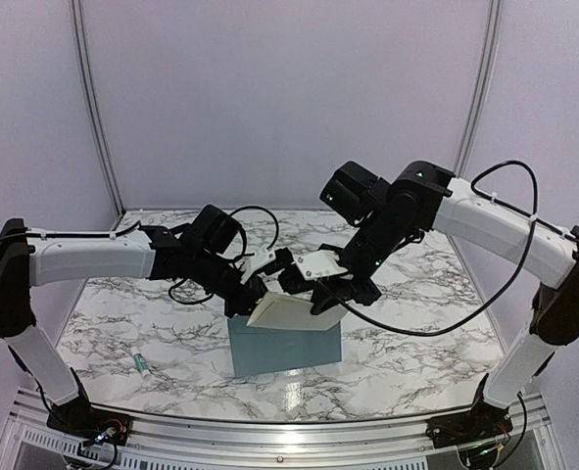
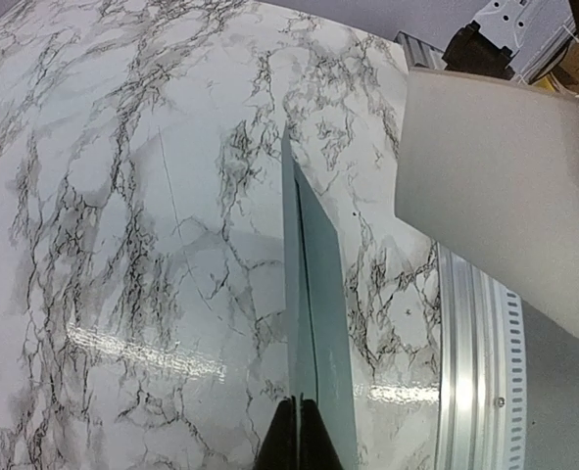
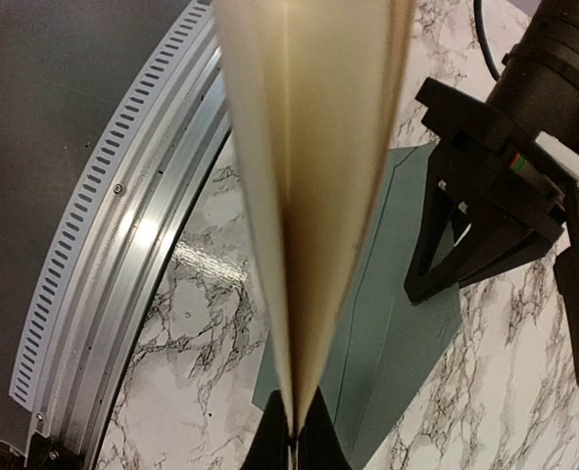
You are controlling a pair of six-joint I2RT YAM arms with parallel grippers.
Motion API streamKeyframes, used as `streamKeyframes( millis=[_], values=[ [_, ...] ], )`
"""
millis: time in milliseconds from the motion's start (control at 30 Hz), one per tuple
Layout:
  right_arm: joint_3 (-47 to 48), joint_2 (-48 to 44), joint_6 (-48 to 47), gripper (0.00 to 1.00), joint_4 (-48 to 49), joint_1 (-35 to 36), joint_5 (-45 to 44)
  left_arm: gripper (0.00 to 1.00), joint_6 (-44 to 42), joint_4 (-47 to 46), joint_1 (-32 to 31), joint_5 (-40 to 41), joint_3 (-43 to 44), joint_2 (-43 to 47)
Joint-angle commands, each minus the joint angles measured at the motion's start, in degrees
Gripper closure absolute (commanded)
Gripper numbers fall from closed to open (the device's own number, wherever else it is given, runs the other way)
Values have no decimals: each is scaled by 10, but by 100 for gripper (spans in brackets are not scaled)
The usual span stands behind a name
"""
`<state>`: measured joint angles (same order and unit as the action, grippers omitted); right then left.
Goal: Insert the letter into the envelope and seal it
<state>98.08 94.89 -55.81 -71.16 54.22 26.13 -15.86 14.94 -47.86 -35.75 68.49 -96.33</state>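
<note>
Blue-grey envelope (image 1: 287, 348) rests centre of marble table (image 1: 421, 284), one edge pinched tight in left gripper (image 2: 297, 426). Folded cream letter (image 3: 309, 147) hangs just above it, clamped in right gripper (image 3: 294, 431). Thin paper: light, floppy, creases easily; likely best held by edges.

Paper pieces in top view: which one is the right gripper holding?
The cream folded paper sheet, pinched edge-on in the right gripper; the flat blue-grey paper envelope is instead pinched by the left gripper.

A small white-and-green tube (image 1: 144, 364) lies on the marble table (image 1: 416, 284) near its aluminium front rail (image 1: 289, 436)
</note>
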Motion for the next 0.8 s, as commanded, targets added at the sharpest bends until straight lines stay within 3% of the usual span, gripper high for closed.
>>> streamKeyframes(
  millis=[0,367,767],
  values=[
    [-1,-12,5,100,2,19,-25,100,2,18,-16,29,-15,36],
    [17,2,42,100,24,51,-65,100,23,22,-59,56,-17,56],
    [-12,-6,56,100,39,60,-86,100,39,25,-65,36,-7,63]
  ],
)
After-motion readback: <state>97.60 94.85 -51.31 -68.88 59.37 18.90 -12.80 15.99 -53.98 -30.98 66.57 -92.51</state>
